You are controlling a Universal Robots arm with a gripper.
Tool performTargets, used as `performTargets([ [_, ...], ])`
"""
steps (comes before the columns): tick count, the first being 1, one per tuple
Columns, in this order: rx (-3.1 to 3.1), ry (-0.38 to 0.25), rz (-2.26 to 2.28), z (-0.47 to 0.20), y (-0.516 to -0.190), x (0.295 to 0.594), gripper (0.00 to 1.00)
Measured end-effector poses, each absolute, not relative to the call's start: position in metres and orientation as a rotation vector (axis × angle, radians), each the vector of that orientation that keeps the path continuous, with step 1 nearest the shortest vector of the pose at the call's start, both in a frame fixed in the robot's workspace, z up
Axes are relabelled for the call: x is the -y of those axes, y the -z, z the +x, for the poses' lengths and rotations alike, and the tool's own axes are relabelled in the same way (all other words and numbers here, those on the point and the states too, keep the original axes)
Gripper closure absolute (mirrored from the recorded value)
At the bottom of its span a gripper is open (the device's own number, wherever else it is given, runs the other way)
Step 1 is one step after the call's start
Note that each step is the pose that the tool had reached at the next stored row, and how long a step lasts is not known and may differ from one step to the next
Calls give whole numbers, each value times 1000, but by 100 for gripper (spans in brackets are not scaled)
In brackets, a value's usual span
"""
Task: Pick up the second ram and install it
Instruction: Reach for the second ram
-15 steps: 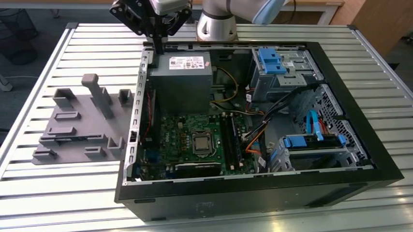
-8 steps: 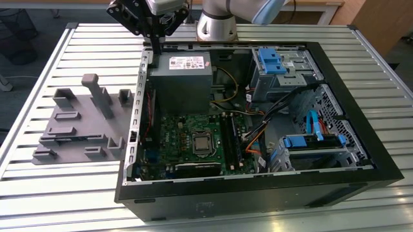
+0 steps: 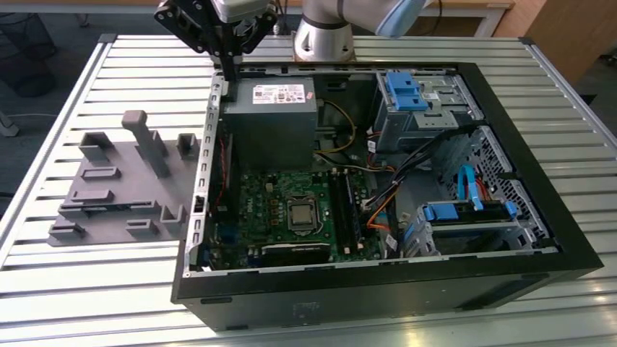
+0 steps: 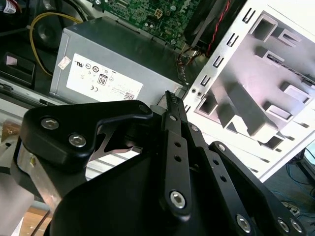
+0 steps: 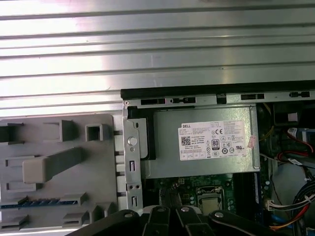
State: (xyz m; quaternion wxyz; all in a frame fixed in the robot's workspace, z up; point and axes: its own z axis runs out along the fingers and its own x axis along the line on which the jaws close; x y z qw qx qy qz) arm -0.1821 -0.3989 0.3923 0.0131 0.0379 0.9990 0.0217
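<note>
The second ram (image 5: 42, 202) is a thin dark bluish strip standing on edge in a slot of the grey holder tray (image 5: 59, 132), in the first wrist view. My gripper (image 3: 231, 76) hangs over the back left corner of the open computer case (image 3: 386, 289), just above the grey power supply (image 3: 270, 116). Its black fingers meet at the tips (image 4: 170, 96) with nothing between them, so it is shut and empty. The tray (image 3: 121, 184) lies on the table at the exterior view's left of the case. The motherboard's long black slots (image 3: 344, 210) run beside the processor socket (image 3: 302, 215).
The case wall (image 3: 214, 144) stands between the tray and the motherboard. Drive cages with blue clips (image 3: 405, 94) and loose cables (image 3: 386, 195) take up the case's right part. One tall post rises from the tray. The slatted metal table (image 3: 97, 289) surrounds everything.
</note>
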Motion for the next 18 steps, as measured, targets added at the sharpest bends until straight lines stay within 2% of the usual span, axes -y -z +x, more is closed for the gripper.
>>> performTargets([
  [18,-3112,-68,118,-195,-392,399,89],
])
